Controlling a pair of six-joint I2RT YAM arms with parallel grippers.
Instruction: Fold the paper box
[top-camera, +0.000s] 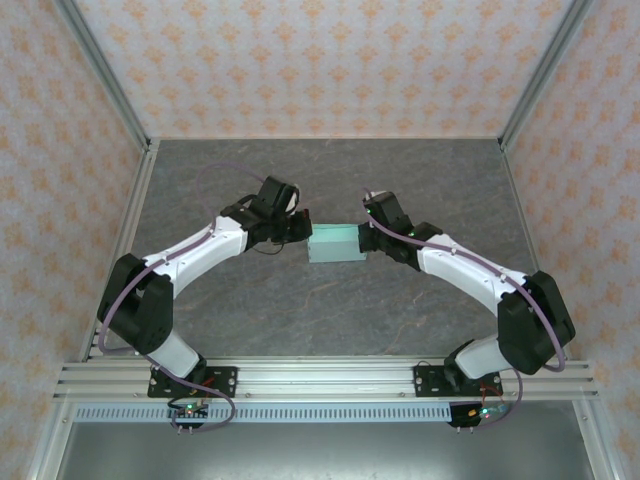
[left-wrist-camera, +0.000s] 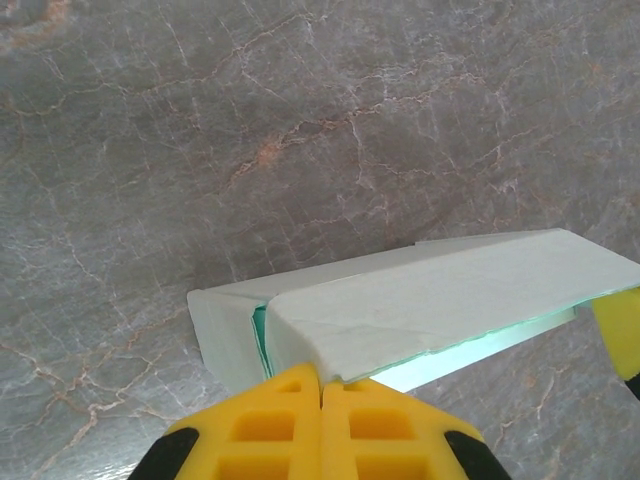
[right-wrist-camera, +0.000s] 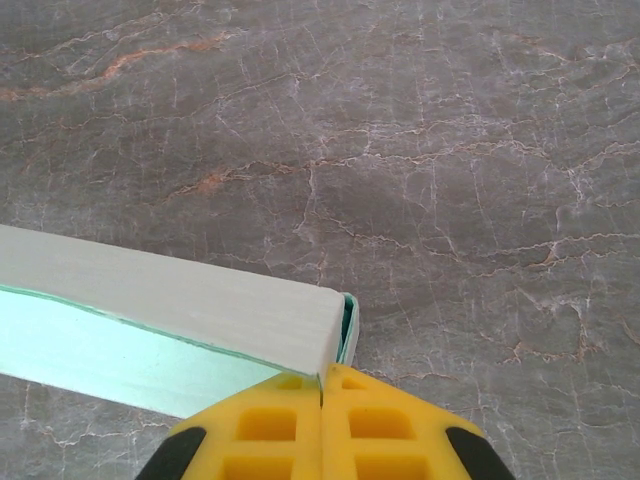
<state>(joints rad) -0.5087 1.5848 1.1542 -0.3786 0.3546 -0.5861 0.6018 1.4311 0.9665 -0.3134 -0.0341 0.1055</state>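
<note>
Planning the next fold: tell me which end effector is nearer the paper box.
Neither; they tie. The left end effector is shut on the left end of the paper box, the right end effector on its right end.

1. The paper box (top-camera: 336, 243) is pale mint-green thin card, folded up into a small, rectangular shape.
2. It lies near the middle of the table (top-camera: 250, 300), long side running left to right, between my left gripper (top-camera: 300, 228) and my right gripper (top-camera: 368, 235).
3. From my left wrist, its top panel (left-wrist-camera: 430, 290) looks whitish and faintly creased. A brighter mint strip runs along the near edge, and a short flap is folded at the left end.
4. From my right wrist, it (right-wrist-camera: 180, 300) shows a thin green edge at its right corner.
5. Each near corner runs into the seam of my closed fingers.
</note>
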